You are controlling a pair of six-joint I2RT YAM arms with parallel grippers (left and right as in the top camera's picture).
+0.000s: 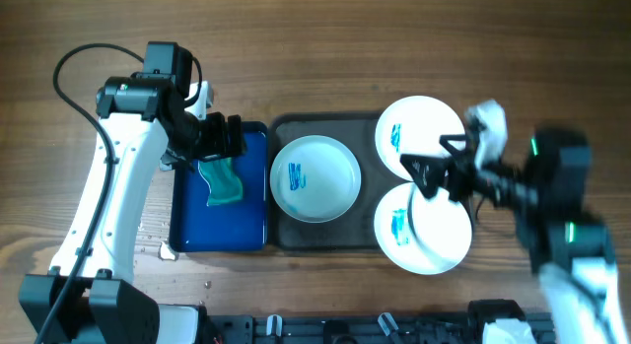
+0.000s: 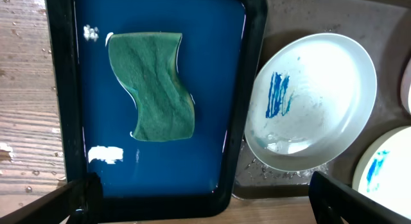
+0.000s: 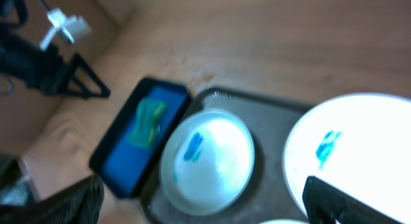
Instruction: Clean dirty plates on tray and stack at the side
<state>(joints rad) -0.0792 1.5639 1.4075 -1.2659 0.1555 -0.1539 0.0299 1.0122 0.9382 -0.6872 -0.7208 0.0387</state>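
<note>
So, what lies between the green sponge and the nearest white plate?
Nothing loose: bare floor of the blue tray, then its dark rim, with the plate right beside it. The left wrist view shows this.

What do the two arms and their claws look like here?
Left arm: long white links, black joints, a black cable looping from its upper end. Right arm: blurred, mostly black, with small green lights and a white piece near the wrist. Left claw and right claw: black, angular fingers.
</note>
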